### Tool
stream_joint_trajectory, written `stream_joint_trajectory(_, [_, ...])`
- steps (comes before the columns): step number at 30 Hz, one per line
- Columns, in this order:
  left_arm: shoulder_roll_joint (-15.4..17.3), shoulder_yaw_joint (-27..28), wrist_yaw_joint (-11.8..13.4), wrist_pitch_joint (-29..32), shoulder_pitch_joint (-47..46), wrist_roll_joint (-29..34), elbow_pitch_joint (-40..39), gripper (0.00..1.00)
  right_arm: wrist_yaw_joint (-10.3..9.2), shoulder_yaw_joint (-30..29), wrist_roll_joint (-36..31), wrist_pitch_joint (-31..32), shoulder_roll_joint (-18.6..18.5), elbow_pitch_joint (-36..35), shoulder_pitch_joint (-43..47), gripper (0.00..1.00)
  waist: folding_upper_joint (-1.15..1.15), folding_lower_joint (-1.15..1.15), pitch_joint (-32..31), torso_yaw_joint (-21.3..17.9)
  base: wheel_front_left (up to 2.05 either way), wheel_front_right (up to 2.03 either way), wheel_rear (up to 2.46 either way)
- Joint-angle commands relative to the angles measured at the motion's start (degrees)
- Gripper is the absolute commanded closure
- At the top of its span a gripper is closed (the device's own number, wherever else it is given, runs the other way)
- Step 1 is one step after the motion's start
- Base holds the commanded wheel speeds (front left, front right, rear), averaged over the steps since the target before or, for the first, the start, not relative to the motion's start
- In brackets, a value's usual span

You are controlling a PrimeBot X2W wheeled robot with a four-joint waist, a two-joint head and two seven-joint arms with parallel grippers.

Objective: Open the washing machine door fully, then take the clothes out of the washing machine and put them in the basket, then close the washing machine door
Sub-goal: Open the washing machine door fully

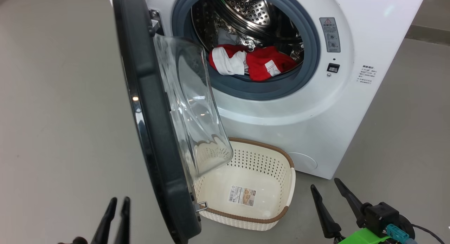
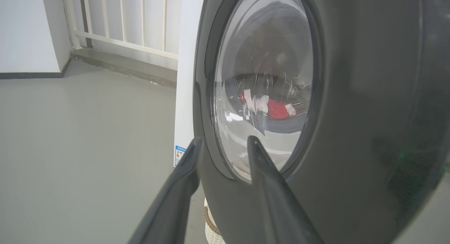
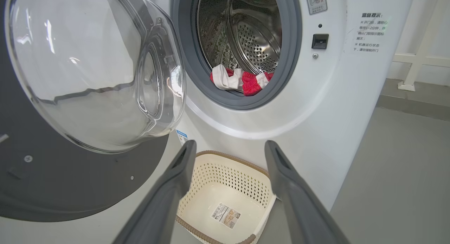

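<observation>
The washing machine door stands swung open. Red and white clothes lie inside the washing machine, and the basket sits below. Both hands are low with fingers pointing forward: the left hand narrowly parted beside the door, the right hand wider apart.

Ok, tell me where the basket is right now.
In the head view the basket sits on the floor in front of the washing machine, centre-bottom, its left end under the open washing machine door.
</observation>
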Motion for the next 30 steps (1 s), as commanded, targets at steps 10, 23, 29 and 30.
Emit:
stream_joint_trajectory(10, [0.3, 5.0, -0.2, -0.7, -5.6, 4.2, -19.2, 1.00, 0.42, 2.1, 0.8, -0.5, 0.1, -1.7, -0.7, 0.00, 0.00, 0.00, -0.3, 0.0, 0.00, 0.00, 0.00])
stream_joint_trajectory(23, [0.3, -14.3, -0.2, -0.7, -3.0, 6.7, -23.7, 1.00, 0.42, 2.1, 0.4, -0.5, 0.1, -2.0, -1.7, 0.00, 0.00, 0.00, 0.5, -0.8, 0.00, 0.00, 0.00])
stream_joint_trajectory(29, [0.3, -18.3, -0.3, -0.7, -1.7, 3.5, -12.9, 1.00, 0.42, 2.2, 0.5, -0.5, 0.1, -2.0, -1.8, 0.00, 0.00, 0.00, 0.8, -1.3, 0.00, 0.00, 0.00])
stream_joint_trajectory(30, [0.3, -18.2, -0.3, -0.7, -1.7, 3.3, -10.9, 1.00, 0.42, 2.2, 0.6, -0.5, 0.1, -1.9, -1.8, 0.00, 0.00, 0.00, 0.8, -1.3, 0.00, 0.00, 0.00])
